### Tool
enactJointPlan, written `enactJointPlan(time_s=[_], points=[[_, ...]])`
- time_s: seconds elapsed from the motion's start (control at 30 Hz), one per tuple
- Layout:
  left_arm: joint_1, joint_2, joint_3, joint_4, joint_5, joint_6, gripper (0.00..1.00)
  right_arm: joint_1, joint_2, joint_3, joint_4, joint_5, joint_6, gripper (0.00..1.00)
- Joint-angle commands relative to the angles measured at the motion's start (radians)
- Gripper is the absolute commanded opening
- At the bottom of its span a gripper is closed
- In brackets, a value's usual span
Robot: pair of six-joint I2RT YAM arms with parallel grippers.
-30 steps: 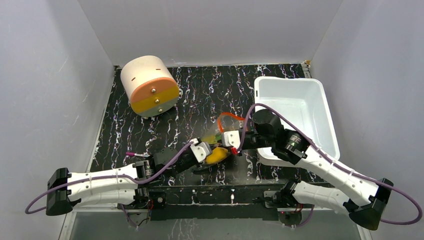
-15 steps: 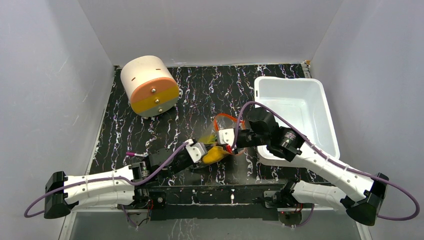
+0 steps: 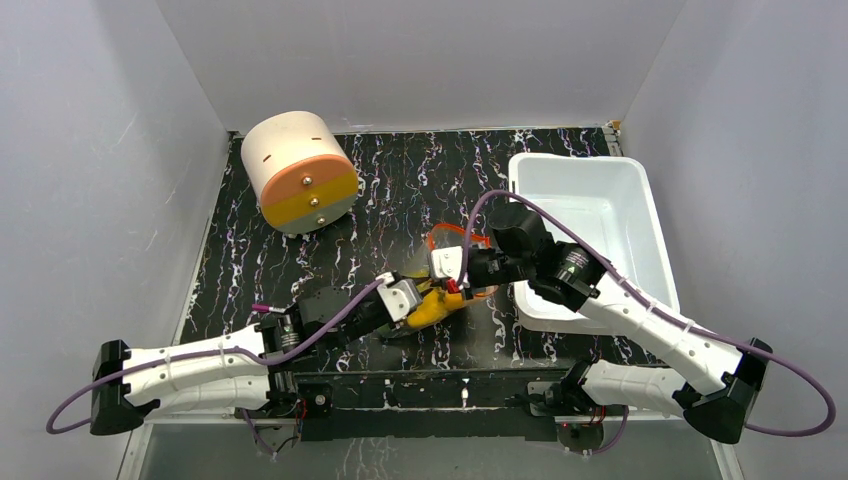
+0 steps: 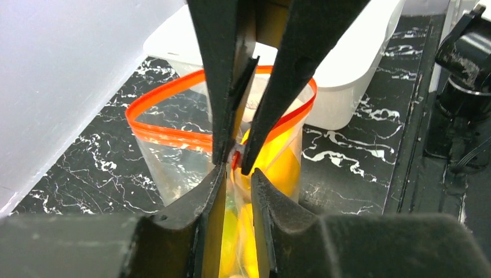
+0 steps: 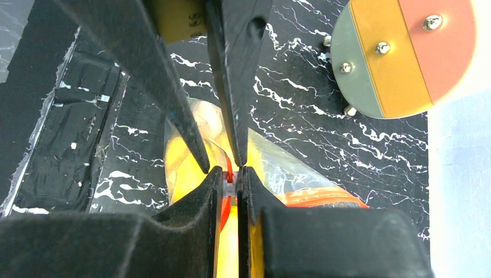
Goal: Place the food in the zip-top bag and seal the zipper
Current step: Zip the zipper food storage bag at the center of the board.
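Can't really make out the food [image 4: 284, 165], just yellow blobs through the zip-top bag [image 4: 168, 159], mostly blocked by fingers. Both arms stretch out above mid-table, tip to tip, left of the white tub [image 3: 600, 210]. My right gripper [image 5: 231, 172] pinches the zipper [image 4: 168, 138]; my left gripper [image 4: 237, 169] is slightly parted, straddling the bag.

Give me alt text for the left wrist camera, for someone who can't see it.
Two black claws meet over a clear zip-top bag holding yellow food: the right claw from above pinches its orange zipper, the left claw below stands slightly parted around the plastic. A white tub sits behind.
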Motion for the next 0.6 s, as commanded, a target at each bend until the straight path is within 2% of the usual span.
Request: enactJointPlan(time_s=[0.0,0.07,0.1,0.13,0.37,0.57], points=[[0.003,0.031,0.036,-0.007,0.007,0.019,0.22,-0.005,-0.001,0.064,0.036,-0.026,-0.009,0.0],[0.003,0.041,0.034,0.007,0.009,0.025,0.18,-0.005,0.002,0.063,0.036,-0.03,-0.008,0.0],[0.004,0.044,0.037,0.008,0.017,0.034,0.06,-0.005,0.004,0.062,0.035,-0.03,-0.009,0.0],[0.003,0.047,0.041,0.006,0.021,0.038,0.0,-0.005,0.005,0.06,0.034,-0.03,-0.006,0.0],[0.004,-0.022,0.017,0.006,0.021,0.02,0.0,-0.009,0.01,0.027,-0.04,0.091,-0.043,0.0],[0.003,-0.153,-0.079,0.06,-0.002,-0.021,0.0,-0.065,0.042,0.052,-0.053,0.037,-0.039,0.0]])
